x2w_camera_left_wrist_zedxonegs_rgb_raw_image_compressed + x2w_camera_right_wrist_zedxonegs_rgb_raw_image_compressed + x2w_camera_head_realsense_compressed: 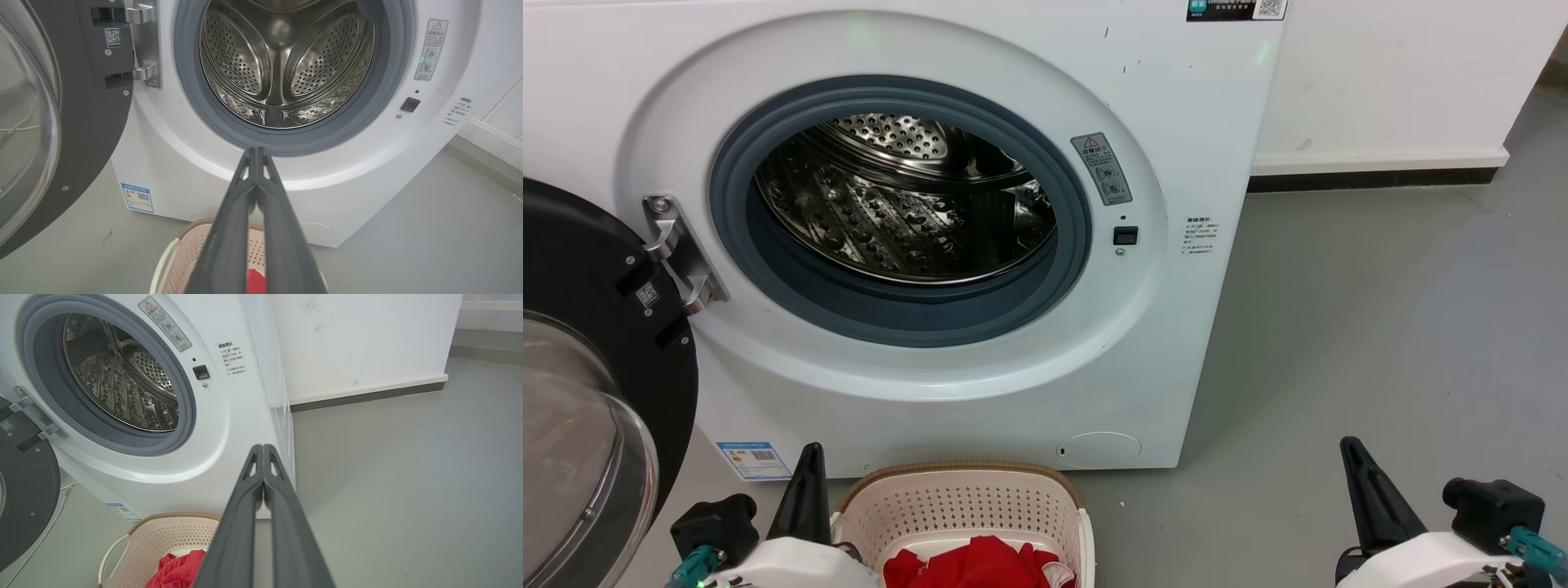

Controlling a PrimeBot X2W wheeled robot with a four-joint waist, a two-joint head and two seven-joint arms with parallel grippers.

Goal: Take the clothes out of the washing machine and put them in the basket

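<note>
Head view is centred on a large white front-loading washing machine (pixel 980 392), whose black-rimmed glass door (pixel 596 343) is swung wide open to the robot's left on a metal hinge (pixel 678 253). Through the round grey rubber gasket (pixel 898 318) the shiny perforated steel drum (pixel 907 204) is seen, its ribs and holes plainly lit. A small cream-white plastic basket (pixel 964 502), with perforated sides and a brown woven-look rim, is set on the grey floor (pixel 1380 327) just in front of the machine, below the porthole. Bright red fabric clothes (pixel 980 565) are heaped inside the basket. The left gripper (pixel 810 457) is held just beside the basket's left rim, its two long dark fingers pressed together with nothing gripped. The same is seen in the left wrist view, where the tips meet in front of the gasket's lower edge. The right gripper (pixel 1349 449) is held well apart from the basket, above the floor. Its fingers are likewise closed on nothing, as is seen in the right wrist view. A white wall (pixel 1405 73) with a dark skirting strip is seen beyond the machine's right side.
</note>
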